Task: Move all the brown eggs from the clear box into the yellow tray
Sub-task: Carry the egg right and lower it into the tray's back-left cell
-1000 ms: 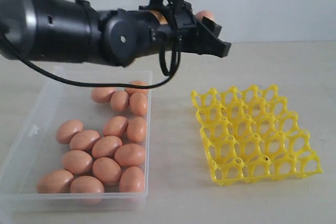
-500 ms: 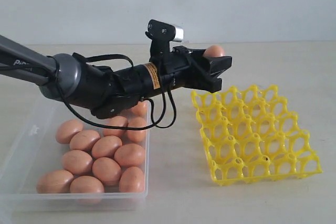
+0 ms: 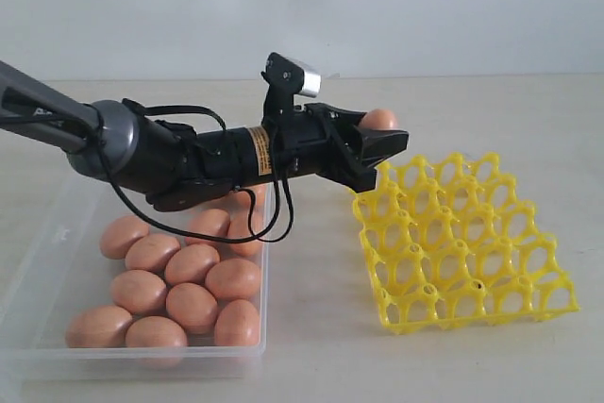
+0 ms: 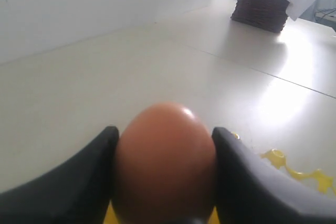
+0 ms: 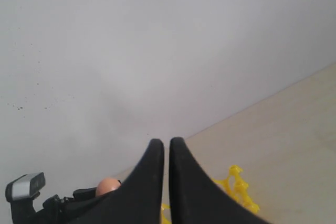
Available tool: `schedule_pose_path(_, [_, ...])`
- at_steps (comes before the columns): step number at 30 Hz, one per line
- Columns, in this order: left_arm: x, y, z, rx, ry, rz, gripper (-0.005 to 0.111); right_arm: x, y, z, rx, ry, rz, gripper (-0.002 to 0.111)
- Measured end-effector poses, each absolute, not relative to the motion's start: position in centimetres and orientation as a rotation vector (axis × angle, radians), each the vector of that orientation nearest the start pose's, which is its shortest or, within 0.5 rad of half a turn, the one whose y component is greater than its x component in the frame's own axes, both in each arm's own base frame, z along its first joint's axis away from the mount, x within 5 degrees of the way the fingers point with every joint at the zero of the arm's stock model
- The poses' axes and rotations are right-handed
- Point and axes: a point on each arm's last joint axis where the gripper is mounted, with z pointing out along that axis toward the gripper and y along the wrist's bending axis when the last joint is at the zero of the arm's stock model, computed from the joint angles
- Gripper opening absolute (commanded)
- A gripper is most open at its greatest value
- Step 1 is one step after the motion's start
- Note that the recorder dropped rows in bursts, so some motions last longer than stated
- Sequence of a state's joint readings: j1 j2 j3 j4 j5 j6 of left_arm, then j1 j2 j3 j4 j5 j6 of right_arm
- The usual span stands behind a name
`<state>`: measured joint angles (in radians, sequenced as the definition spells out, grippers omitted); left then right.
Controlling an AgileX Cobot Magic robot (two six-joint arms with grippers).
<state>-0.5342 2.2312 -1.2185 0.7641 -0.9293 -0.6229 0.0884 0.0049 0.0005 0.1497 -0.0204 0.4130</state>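
Left of the yellow tray [image 3: 366, 233], the clear box [image 3: 47, 233] holds a heap of brown eggs [image 3: 179, 280]. Above the tray's far left corner, the left fingers [image 4: 247, 177] clamp one egg [image 4: 165, 161] squarely between them, its tip poking up. The right fingers [image 5: 152, 182] are pressed together, empty.

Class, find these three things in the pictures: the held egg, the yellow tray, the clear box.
held egg [image 4: 164, 163], left wrist view, its rounded front.
yellow tray [image 3: 460, 250], exterior view, middle lattice.
clear box [image 3: 42, 261], exterior view, left wall.
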Motion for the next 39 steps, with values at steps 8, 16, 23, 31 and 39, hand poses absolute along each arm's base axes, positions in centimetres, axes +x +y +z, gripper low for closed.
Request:
schedule_pose_path(8, [37.3,-27.8,10.2,0.790,1.658,-0.980,0.004,5.6,0.5,21.5,0.353,1.448,0.526,0.000])
schedule_pose_path(16, [37.6,-27.7,9.2,0.819,1.739,-0.908,0.004,5.6,0.5,21.5,0.353,1.448,0.526,0.000])
schedule_pose_path(23, [37.9,-27.6,9.0,0.822,1.774,-0.866,0.004,5.6,0.5,21.5,0.352,1.449,0.525,0.000])
schedule_pose_path(31, [38.1,-27.7,9.0,0.823,1.769,-0.865,0.004,5.6,0.5,21.5,0.352,1.449,0.525,0.000])
schedule_pose_path(39, [38.4,-28.1,7.4,0.829,1.767,-0.893,0.004,5.6,0.5,21.5,0.352,1.449,0.525,0.000])
